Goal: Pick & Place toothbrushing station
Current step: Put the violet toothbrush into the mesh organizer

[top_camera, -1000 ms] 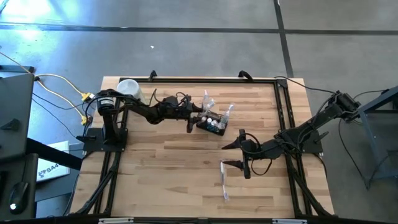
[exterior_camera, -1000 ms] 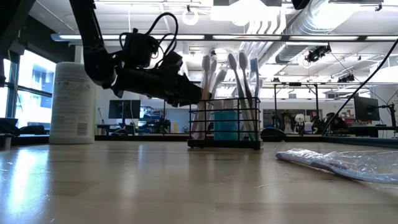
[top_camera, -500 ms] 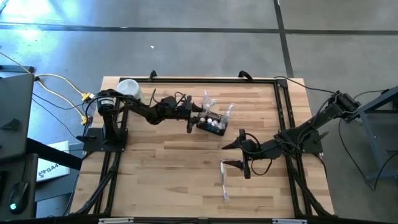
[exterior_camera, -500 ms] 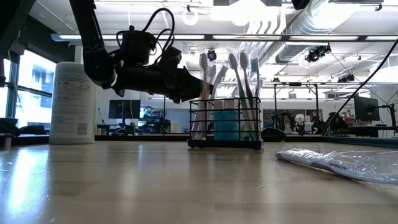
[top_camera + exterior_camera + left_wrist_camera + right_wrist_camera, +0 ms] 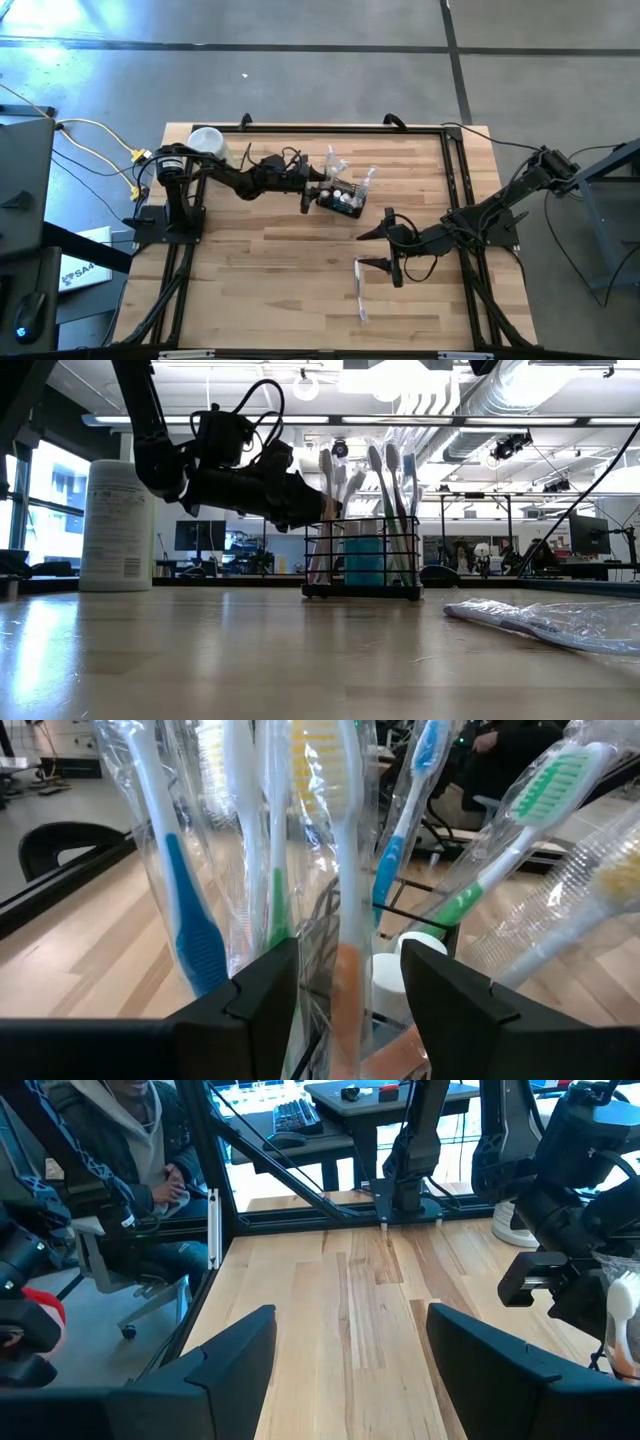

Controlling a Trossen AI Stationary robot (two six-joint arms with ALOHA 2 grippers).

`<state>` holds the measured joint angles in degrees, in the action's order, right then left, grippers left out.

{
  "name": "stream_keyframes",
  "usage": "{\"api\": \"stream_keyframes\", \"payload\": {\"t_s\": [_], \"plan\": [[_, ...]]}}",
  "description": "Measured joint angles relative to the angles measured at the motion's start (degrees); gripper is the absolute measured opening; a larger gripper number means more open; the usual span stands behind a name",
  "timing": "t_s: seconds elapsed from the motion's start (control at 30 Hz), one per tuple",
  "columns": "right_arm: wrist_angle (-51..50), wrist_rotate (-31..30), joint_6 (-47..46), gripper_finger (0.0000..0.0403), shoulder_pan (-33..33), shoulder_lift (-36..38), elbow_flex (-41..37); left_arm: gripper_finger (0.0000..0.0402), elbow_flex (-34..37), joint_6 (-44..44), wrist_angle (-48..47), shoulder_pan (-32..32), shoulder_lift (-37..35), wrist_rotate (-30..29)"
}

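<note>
Wood counter; white container at far-left corner. Left gripper jaws part open at the toothbrushes in the black mesh caddy, far-centre. Right gripper jaws spread, near a wrapped toothbrush.

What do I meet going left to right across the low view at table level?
white cylindrical container → left gripper → black wire-mesh caddy holding toothbrushes → wrapped toothbrush lying flat on the table.
</note>
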<state>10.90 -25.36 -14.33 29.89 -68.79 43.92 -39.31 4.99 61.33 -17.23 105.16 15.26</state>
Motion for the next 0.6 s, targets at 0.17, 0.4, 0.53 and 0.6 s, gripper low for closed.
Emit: {"api": "stream_keyframes", "payload": {"t_s": [0.17,0.4,0.53,0.6], "plan": [[0.00,0.02,-0.02,0.0252,0.00,0.00,0.00,0.0180,0.00,-0.06,-0.03,0.00,-0.02,0.03],[-0.26,0.24,-0.02,0.0252,0.00,0.02,0.00,0.0180,0.00,-0.43,-1.32,-0.01,-0.77,0.06],[-0.43,0.24,-0.02,0.0252,0.00,0.00,0.00,0.0180,0.00,-3.14,-8.12,-0.02,-4.24,0.25],[-0.43,0.24,-0.02,0.0252,0.00,0.01,0.00,0.0180,0.01,-3.56,-10.25,-0.04,-6.26,0.29]]}}
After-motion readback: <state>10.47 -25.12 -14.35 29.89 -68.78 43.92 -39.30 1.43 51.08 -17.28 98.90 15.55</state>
